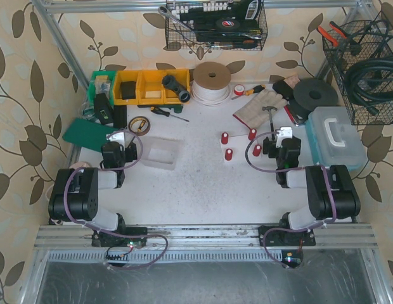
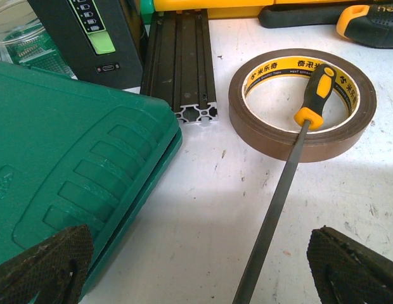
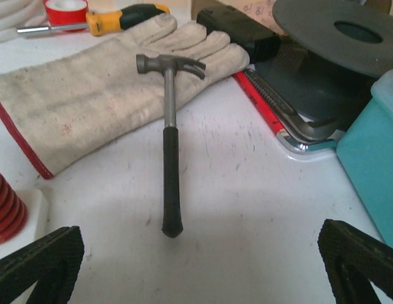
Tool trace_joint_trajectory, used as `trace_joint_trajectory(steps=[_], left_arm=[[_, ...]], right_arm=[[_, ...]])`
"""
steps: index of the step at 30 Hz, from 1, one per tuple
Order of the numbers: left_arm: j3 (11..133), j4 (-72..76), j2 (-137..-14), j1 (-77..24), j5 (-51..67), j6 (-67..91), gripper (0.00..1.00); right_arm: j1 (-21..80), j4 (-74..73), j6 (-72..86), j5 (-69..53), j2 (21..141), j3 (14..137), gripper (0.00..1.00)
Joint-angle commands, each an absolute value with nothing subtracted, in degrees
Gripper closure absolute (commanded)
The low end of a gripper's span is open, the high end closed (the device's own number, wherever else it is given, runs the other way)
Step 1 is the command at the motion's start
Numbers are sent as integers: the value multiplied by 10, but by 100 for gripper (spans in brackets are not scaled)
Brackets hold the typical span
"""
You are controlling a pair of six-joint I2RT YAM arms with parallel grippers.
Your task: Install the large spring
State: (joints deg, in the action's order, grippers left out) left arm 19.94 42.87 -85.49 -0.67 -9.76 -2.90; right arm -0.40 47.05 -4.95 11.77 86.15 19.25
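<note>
Several red springs [image 1: 229, 154] stand upright on the white table, right of centre; I cannot tell which is the large one. One red spring [image 3: 3, 206] on a white base shows at the left edge of the right wrist view. My right gripper [image 1: 283, 134] is open and empty, just right of the springs, over bare table near a hammer [image 3: 169, 158]; its fingertips [image 3: 38, 266] are wide apart. My left gripper [image 1: 117, 137] is open and empty at the table's left, and its fingertips [image 2: 44, 266] straddle bare table and a file's blade [image 2: 272, 209].
A green case [image 2: 63, 171], a brown tape roll [image 2: 302, 101], a black rail [image 2: 180, 63] and a clear plastic box [image 1: 161, 152] lie on the left. A work glove [image 3: 101, 82], a black spool and a teal toolbox [image 1: 336, 136] lie on the right. Yellow bins [image 1: 149, 85] stand at the back.
</note>
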Motion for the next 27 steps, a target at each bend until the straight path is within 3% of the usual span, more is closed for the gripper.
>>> trace_joint_trajectory(steps=[1, 27], left_arm=[[214, 435, -855, 2, -83, -29, 6], [215, 435, -856, 2, -83, -29, 6]], right_arm=[[-1, 511, -40, 117, 862, 196, 0], [2, 500, -40, 125, 855, 198, 0]])
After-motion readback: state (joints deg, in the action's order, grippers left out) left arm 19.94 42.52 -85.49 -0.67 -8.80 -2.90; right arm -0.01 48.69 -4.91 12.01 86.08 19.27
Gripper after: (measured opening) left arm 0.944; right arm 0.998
